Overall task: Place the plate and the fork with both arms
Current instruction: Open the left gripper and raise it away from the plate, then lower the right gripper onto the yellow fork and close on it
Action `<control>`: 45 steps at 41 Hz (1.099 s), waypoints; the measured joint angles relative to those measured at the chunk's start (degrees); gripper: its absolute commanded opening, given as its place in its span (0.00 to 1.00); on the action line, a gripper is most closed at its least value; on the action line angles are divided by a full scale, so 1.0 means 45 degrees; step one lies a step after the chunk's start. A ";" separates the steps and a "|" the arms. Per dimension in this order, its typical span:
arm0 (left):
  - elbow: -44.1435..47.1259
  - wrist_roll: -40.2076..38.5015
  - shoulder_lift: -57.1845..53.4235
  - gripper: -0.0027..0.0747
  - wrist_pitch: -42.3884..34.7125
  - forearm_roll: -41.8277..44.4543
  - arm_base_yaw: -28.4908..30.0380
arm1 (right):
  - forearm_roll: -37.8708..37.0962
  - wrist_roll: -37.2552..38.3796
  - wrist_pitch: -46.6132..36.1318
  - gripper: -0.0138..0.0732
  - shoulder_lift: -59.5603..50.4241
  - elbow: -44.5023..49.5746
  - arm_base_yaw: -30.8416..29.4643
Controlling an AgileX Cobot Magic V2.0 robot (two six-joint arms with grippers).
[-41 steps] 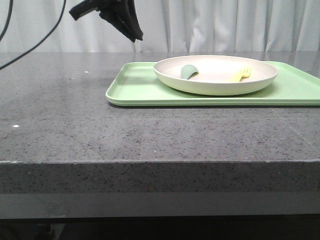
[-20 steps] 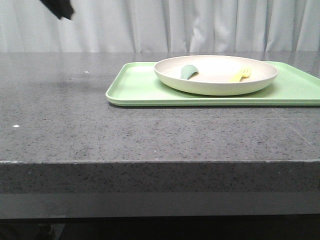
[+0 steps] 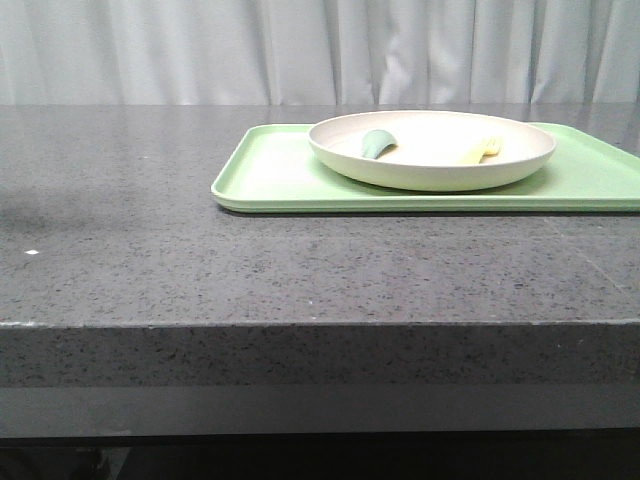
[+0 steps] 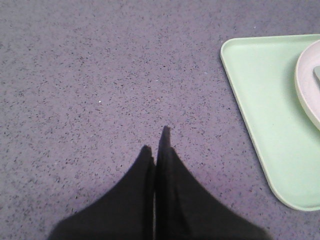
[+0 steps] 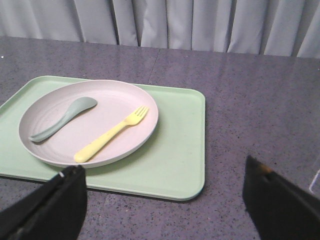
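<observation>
We record first a dark grey speckled counter [image 3: 300, 260] running the full width of the front view, backed by a pale pleated curtain [image 3: 330, 50]. On its far right portion we list a flat rectangular light-green tray [image 3: 270, 170], lying flush on the stone with its right end running out of the front view. On the tray we note the plate [image 3: 432, 175], a round cream-white shallow dish with a raised rim, seated about the tray's middle and well inside its edges. Inside the plate we find two utensils lying apart: a small sage-green spoon [image 5: 62, 118] on the left side of the dish, and the fork [image 5: 111, 133], pale yellow, on the right side, resting flat on the plate's floor with its tines pointing toward the far rim. We enter the left gripper [image 4: 156, 152] as two black fingers with the jaws pressed together, holding nothing, poised over bare counter to the left of the tray. We enter the right gripper [image 5: 165, 200] as two black fingers with the jaws spread wide, also holding nothing, placed near the tray's near edge.
</observation>
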 measured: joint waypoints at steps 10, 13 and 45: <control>0.4202 0.0000 -0.4004 0.01 -0.2322 0.0000 0.0000 | 0.0000 0.0000 -0.0025 0.91 0.0101 0.0000 0.0000; 0.5146 0.0000 -0.5255 0.01 -0.2826 0.0000 0.0000 | 0.0094 0.0000 -0.0048 0.91 0.0380 -0.0011 0.0000; 0.6459 0.0000 -0.8448 0.01 -0.3387 0.0000 0.0000 | 0.1850 0.1341 0.4511 0.87 1.2071 -0.9210 0.2012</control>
